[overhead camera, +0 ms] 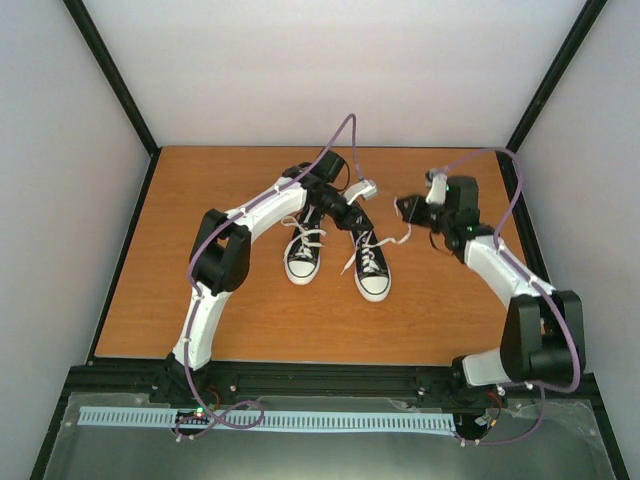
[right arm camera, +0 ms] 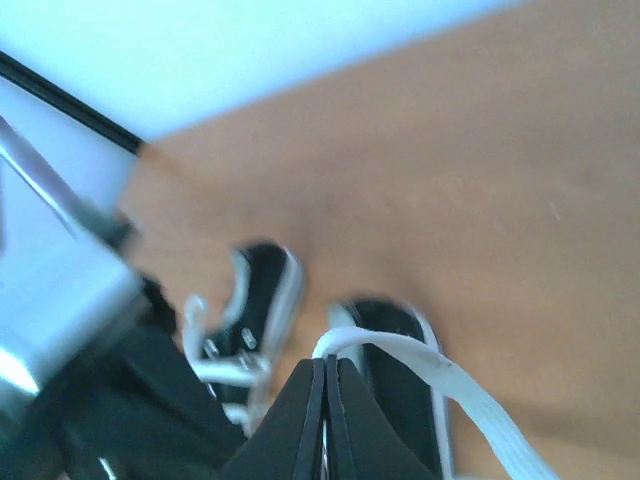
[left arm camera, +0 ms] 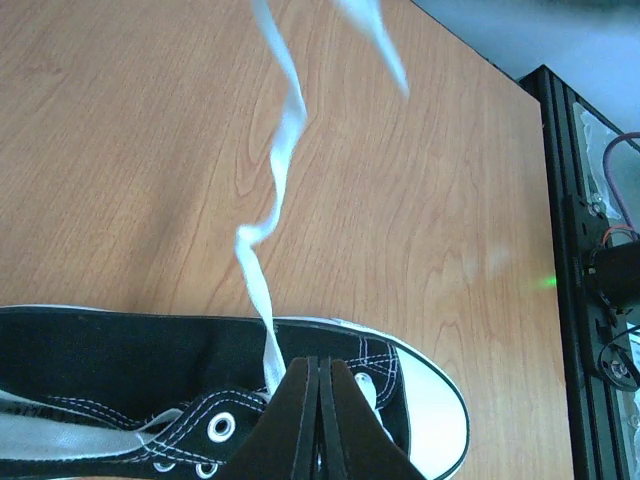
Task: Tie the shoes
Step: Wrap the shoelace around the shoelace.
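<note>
1. The left shoe (overhead camera: 303, 258) and the right shoe (overhead camera: 371, 270) stood side by side near the middle of the worktop (overhead camera: 200, 300), toes to 6 o'clock, laces loose.
2. The left tool (left arm camera: 320, 375) was clenched over the right shoe, probably to steady it. Whether it pinched anything could not be told.
3. The right tool (right arm camera: 326, 365), at 2 o'clock of that shoe, was clenched on a white lace (right arm camera: 470, 395) and held it out sideways, likely for the knot.

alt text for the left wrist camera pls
The left gripper, fingers shut, sits over a black sneaker with a white toe cap on a wooden table. A white lace snakes up from beside the fingertips and out of the top edge.
</note>
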Robot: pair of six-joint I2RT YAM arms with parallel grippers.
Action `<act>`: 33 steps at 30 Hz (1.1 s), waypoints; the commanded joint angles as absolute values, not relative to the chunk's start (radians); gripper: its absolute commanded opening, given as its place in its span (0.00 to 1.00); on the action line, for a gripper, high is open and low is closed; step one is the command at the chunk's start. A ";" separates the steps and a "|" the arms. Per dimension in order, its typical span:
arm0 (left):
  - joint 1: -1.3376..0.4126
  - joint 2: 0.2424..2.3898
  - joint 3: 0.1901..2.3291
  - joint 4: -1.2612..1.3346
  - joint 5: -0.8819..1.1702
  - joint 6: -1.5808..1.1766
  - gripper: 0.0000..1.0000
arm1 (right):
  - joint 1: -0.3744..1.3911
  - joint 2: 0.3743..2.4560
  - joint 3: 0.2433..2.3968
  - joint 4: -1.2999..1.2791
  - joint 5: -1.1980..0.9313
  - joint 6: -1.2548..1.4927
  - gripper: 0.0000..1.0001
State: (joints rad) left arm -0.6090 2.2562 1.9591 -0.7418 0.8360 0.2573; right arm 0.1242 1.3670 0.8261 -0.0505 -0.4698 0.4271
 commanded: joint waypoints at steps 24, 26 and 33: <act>-0.614 2.253 1.996 -0.761 0.832 0.319 0.01 | 0.245 1.668 1.143 0.012 -0.525 0.512 0.35; -0.612 2.253 1.998 -0.761 0.828 0.318 0.01 | 0.218 1.633 1.126 -0.025 -0.509 0.433 0.36; -0.604 2.263 2.011 -0.762 0.836 0.311 0.01 | 0.197 1.476 0.987 -0.075 -0.534 0.213 0.42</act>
